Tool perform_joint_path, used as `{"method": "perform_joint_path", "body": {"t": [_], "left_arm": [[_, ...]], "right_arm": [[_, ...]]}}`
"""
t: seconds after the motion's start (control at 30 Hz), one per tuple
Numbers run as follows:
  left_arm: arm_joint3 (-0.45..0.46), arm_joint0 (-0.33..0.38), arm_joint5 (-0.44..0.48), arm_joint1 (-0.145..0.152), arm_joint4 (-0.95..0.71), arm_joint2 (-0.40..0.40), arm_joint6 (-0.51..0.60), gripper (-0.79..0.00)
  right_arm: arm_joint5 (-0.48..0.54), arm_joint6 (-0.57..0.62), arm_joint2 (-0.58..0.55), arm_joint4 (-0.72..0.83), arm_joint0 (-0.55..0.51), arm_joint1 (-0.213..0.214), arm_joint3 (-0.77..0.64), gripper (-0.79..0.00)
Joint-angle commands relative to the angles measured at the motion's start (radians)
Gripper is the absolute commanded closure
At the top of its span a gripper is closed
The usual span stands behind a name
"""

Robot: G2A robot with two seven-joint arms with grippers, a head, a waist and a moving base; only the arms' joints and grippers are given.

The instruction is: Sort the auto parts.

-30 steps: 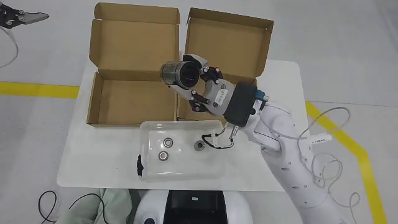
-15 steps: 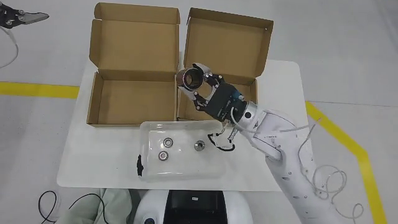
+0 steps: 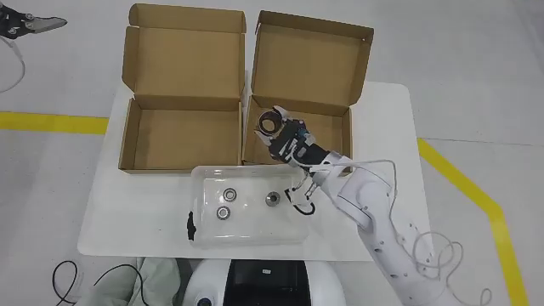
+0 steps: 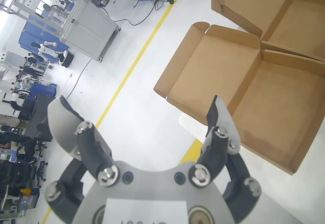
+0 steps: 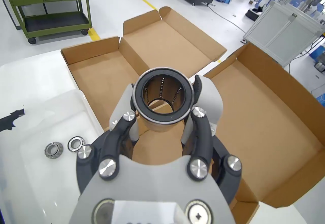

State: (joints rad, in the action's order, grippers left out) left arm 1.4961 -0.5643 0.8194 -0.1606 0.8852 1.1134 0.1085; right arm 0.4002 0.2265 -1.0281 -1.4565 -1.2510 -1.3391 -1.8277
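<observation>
A dark cylindrical bearing [image 5: 163, 98] with a hollow core is held in my right gripper [image 5: 164, 94], which is shut on it. In the top view the bearing [image 3: 269, 122] and right gripper [image 3: 274, 127] hang over the left part of the right cardboard box [image 3: 333, 125]. The left cardboard box [image 3: 180, 138] stands beside it. Three small ring-shaped parts [image 3: 230, 194] lie in the clear plastic bin [image 3: 208, 221]; two of them [image 5: 53, 150] show in the right wrist view. My left gripper [image 4: 138, 108] is open with nothing in it, off the table to the far left [image 3: 30, 21].
Both boxes have their lids [image 3: 310, 55] folded back and standing up at the far side. The bin sits at the table's near edge, with a strip of black tape [image 3: 189, 226] on its left end. White table surface [image 3: 382, 136] lies right of the boxes.
My right gripper has carried the bearing down and slightly right, from above the gap between the boxes to still well above the right box. The left arm has stayed put.
</observation>
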Motion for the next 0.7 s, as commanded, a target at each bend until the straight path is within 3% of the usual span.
{"method": "perform_joint_path", "body": {"t": [0.0,0.27,0.67], "left_arm": [[0.000,0.000,0.000,0.000,0.000,0.000,0.000,-0.785],[0.000,0.000,0.000,0.000,0.000,0.000,0.000,-0.785],[0.000,0.000,0.000,0.000,0.000,0.000,0.000,-0.785]], "right_arm": [[-0.011,0.005,-0.001,0.002,-0.008,0.000,0.012,0.000],[-0.063,0.010,-0.003,0.025,-0.008,-0.002,0.117,0.000],[-0.111,0.030,0.064,0.103,0.104,-0.032,0.315,0.000]]}}
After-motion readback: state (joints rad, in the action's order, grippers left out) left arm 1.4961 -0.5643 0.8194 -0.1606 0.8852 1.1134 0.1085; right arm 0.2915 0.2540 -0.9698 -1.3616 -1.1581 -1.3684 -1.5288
